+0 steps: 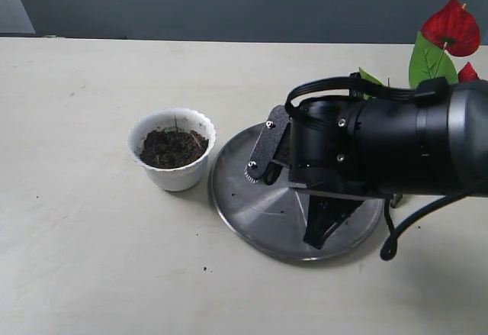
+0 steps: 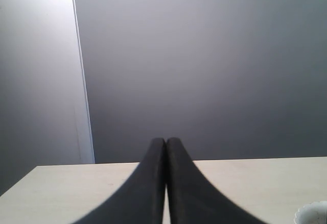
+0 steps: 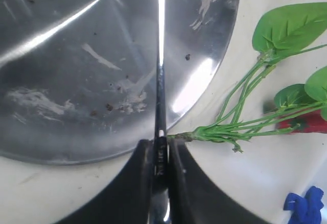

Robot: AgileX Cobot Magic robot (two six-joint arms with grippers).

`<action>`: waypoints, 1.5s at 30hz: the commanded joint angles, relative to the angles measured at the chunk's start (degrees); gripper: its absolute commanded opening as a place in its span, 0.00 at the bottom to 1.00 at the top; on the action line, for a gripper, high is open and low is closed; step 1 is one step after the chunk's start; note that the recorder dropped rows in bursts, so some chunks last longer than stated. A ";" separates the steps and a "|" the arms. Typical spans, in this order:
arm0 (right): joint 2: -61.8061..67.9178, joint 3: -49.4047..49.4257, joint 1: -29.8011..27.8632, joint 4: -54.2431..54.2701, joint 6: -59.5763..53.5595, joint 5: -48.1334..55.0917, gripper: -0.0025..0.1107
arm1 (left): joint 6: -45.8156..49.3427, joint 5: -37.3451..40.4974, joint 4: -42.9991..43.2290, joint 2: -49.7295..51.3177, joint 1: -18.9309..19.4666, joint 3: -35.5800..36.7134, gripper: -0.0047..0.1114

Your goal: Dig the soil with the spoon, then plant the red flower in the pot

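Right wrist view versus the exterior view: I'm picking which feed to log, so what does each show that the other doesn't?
Only the right wrist view shows the right gripper shut on the spoon, the joined stem base beside the plate rim, and a blue scrap. Only the exterior view shows the pot filled with soil, standing left of the plate, plus a red bloom in full. Both show the steel plate and green leaves.

A white pot [image 1: 174,159] holding soil [image 1: 173,147] is sitting beside a steel plate [image 1: 252,209]; the right gripper [image 1: 324,224] is hanging over it.
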 commanded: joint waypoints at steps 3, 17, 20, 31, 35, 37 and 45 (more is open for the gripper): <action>0.10 0.17 -0.28 -5.16 1.98 0.35 0.02 | -0.40 -0.64 -0.41 -0.13 -0.38 -0.24 0.04; 0.41 -6.37 -0.16 0.35 -13.51 -19.57 0.02 | -0.40 -0.64 -0.41 -0.13 -0.38 -0.24 0.04; 3.04 -8.29 -0.16 0.08 -13.51 -16.44 0.02 | -0.40 -0.64 -0.41 -0.13 -0.38 -0.24 0.04; -1.07 -8.35 -0.16 9.26 -18.60 -14.27 0.02 | -0.40 -0.64 -0.41 -0.13 -0.38 -0.24 0.04; -0.03 -8.35 -0.16 12.78 -21.86 -17.20 0.02 | -0.40 -0.64 -0.41 -0.13 -0.38 -0.24 0.04; 1.39 -8.35 -0.16 11.48 -21.86 -16.39 0.02 | -0.40 -0.64 -0.41 -0.13 -0.38 -0.24 0.04; 1.22 -8.35 -0.16 9.69 -18.82 -13.24 0.02 | -0.40 -0.64 -0.41 -0.13 -0.38 -0.24 0.04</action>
